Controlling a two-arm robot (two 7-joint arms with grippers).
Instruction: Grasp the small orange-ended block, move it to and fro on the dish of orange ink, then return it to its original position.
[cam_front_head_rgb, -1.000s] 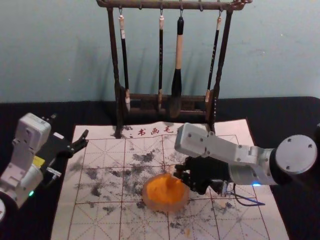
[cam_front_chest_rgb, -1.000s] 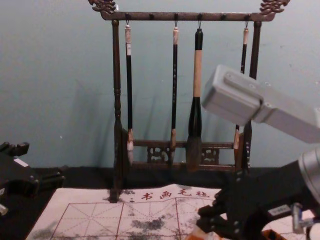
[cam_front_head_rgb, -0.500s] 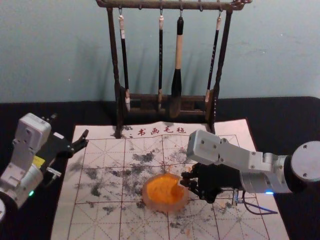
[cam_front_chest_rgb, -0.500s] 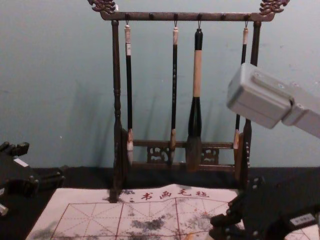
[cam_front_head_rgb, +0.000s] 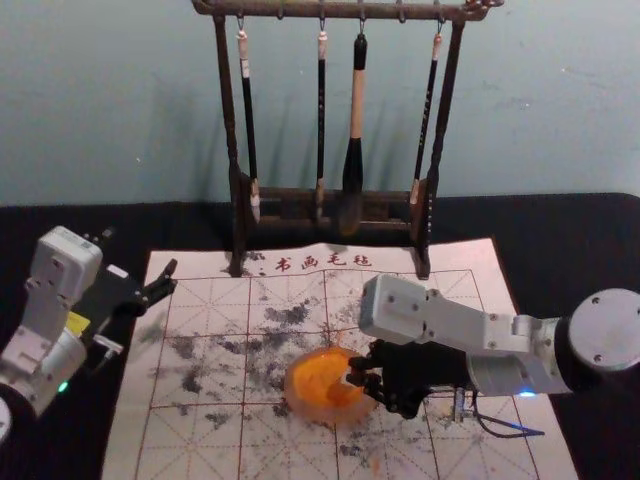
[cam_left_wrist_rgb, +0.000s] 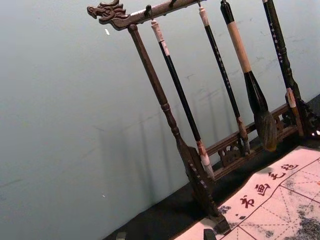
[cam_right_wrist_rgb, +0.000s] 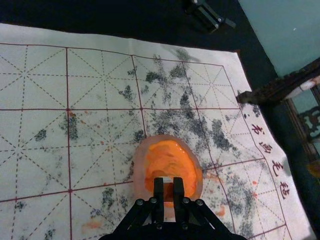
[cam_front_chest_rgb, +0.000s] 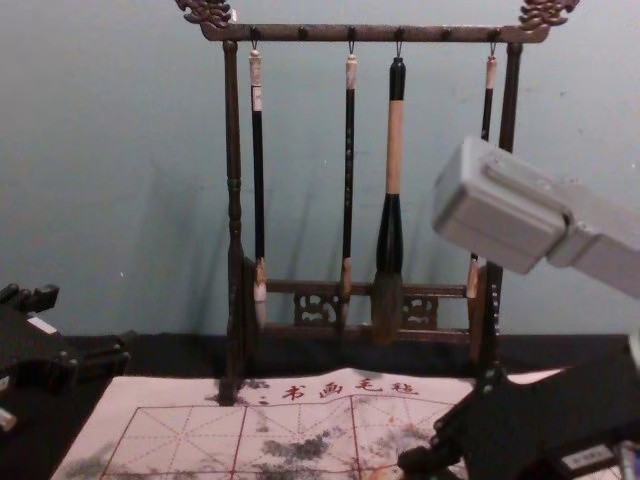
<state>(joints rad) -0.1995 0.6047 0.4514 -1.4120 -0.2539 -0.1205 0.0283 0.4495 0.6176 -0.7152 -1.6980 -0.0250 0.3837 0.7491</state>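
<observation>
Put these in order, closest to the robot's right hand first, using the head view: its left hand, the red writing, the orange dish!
1. Orange dish: right by the right hand, under its fingertips.
2. Red writing: farther back, along the mat's far edge.
3. Left hand: way over on the left side.

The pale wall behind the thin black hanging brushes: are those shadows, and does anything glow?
Left wrist view: soft shadows on the pale wall, probably from the dark wooden rack and black brushes; head view: a blue light glows on the silver right arm, a green light on the left arm.
</observation>
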